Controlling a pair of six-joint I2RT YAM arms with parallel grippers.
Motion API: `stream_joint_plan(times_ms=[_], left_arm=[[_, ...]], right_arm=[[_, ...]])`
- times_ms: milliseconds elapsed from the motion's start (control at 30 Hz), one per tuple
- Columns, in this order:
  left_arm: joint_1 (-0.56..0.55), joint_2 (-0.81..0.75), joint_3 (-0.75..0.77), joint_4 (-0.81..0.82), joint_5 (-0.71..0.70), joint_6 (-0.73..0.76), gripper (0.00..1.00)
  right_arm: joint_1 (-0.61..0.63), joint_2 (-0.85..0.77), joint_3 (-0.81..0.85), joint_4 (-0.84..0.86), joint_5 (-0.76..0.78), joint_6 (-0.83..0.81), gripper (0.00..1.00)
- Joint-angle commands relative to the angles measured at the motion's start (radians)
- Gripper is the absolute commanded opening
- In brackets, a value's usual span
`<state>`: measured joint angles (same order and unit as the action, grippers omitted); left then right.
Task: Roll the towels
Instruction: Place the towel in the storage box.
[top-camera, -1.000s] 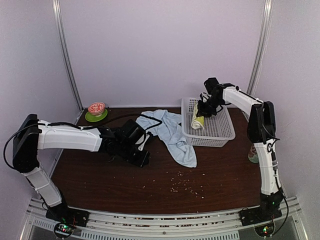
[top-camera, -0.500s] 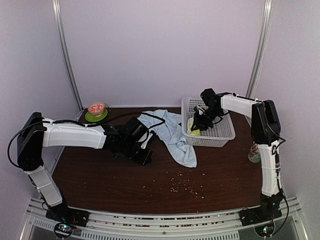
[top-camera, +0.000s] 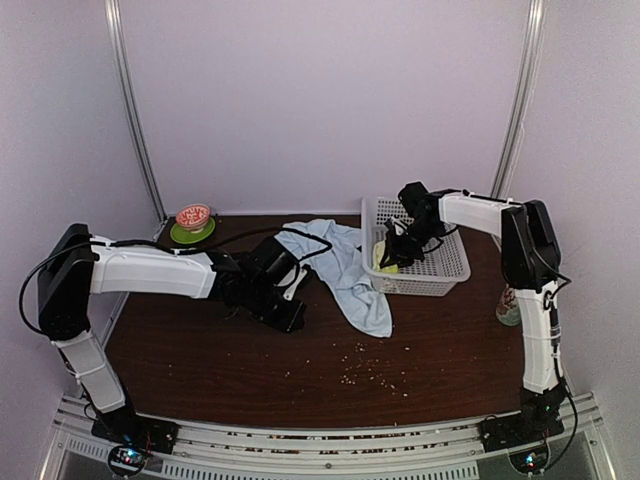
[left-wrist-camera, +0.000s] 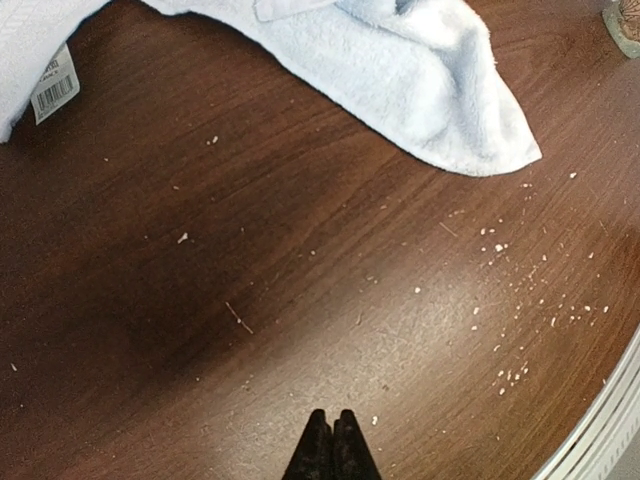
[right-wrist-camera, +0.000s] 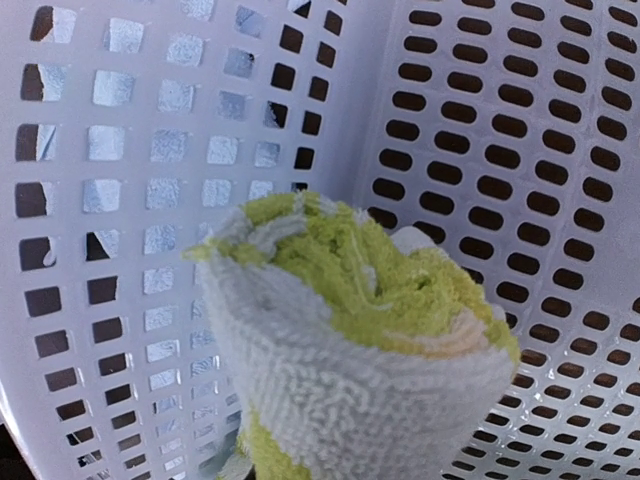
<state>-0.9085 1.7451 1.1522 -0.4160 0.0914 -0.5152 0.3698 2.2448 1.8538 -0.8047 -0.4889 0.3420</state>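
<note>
1. The right end effector (top-camera: 392, 252) seems clamped on the rolled yellow towel (right-wrist-camera: 350, 340), low inside the basket (top-camera: 445, 272); its fingers are hidden in the wrist view.
2. Set the roll down along the basket floor before letting go, so it cannot unwind.
3. The left end effector (left-wrist-camera: 330, 447) is closed and empty over the desk (left-wrist-camera: 250, 300); the blue towel (left-wrist-camera: 400, 70) lies unrolled beyond it.

Small yellow-green towel (top-camera: 382, 258), white-patterned, rolled tight, inside white basket (top-camera: 440, 281) at its left end, light-blue towel (top-camera: 350, 275), unrolled, crumpled on table (top-camera: 250, 370) beside basket
</note>
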Motion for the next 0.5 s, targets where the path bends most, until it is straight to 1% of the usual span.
stream_joint_plan(times_ms=[0, 100, 133, 467], left_arm=[[0.008, 0.023, 0.02, 0.03, 0.02, -0.001, 0.0], [0.007, 0.024, 0.018, 0.031, 0.02, 0.0, 0.0], [0.007, 0.024, 0.018, 0.032, 0.019, 0.001, 0.0], [0.007, 0.011, 0.005, 0.031, 0.015, 0.006, 0.0]], right_arm=[[0.017, 0.029, 0.013, -0.058, 0.026, -0.022, 0.04], [0.021, 0.035, 0.012, -0.073, 0.034, -0.025, 0.22], [0.021, 0.036, 0.01, -0.077, 0.035, -0.025, 0.27], [0.022, -0.022, 0.015, -0.08, 0.107, 0.003, 0.66]])
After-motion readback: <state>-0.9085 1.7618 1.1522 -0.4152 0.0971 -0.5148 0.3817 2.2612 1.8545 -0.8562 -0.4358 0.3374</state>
